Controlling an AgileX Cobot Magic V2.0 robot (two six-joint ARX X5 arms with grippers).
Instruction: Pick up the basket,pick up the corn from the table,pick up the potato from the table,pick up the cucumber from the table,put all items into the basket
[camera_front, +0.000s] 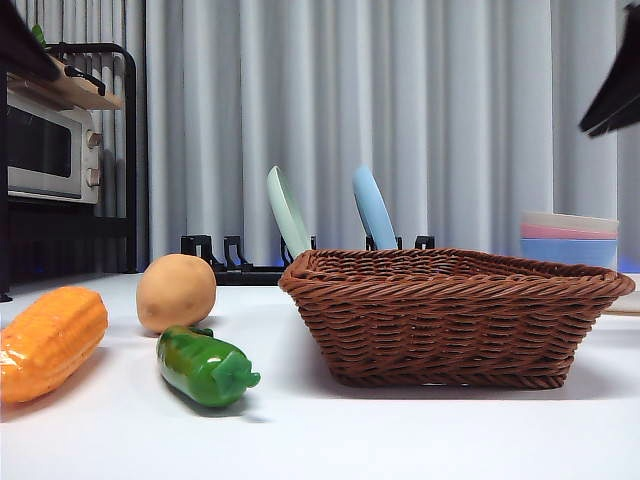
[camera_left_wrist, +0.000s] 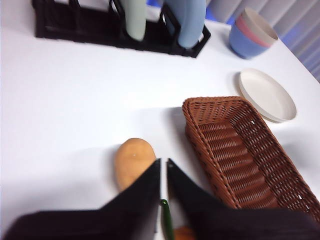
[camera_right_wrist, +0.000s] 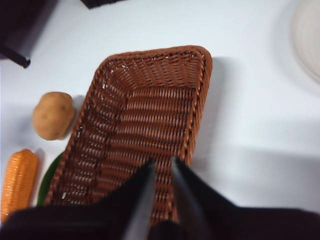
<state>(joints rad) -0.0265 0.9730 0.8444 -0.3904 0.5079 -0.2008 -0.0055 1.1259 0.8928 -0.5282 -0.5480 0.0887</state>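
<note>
The brown wicker basket (camera_front: 455, 330) stands empty on the white table (camera_front: 400, 440), right of centre. To its left lie the tan potato (camera_front: 176, 292), the green cucumber (camera_front: 205, 367) and the orange corn (camera_front: 45, 345). My left gripper (camera_left_wrist: 164, 162) hangs shut and holding nothing high above the table to the left of the potato (camera_left_wrist: 132, 160), beside the basket (camera_left_wrist: 215, 101); a sliver of cucumber (camera_left_wrist: 166, 222) shows between its jaws. My right gripper (camera_right_wrist: 162, 161) is shut and holds nothing, high over the near end of the basket (camera_right_wrist: 150, 52). The potato (camera_right_wrist: 52, 115), corn (camera_right_wrist: 19, 182) and cucumber (camera_right_wrist: 47, 182) lie beside the basket.
A black dish rack (camera_left_wrist: 75, 22) with two upright plates (camera_front: 375, 210) stands behind the basket. Stacked bowls (camera_left_wrist: 252, 32) and a white plate (camera_left_wrist: 267, 94) sit at the back right. A toaster oven (camera_front: 45, 150) on a shelf stands at the far left. A black arm tip (camera_front: 612, 95) shows at the top right.
</note>
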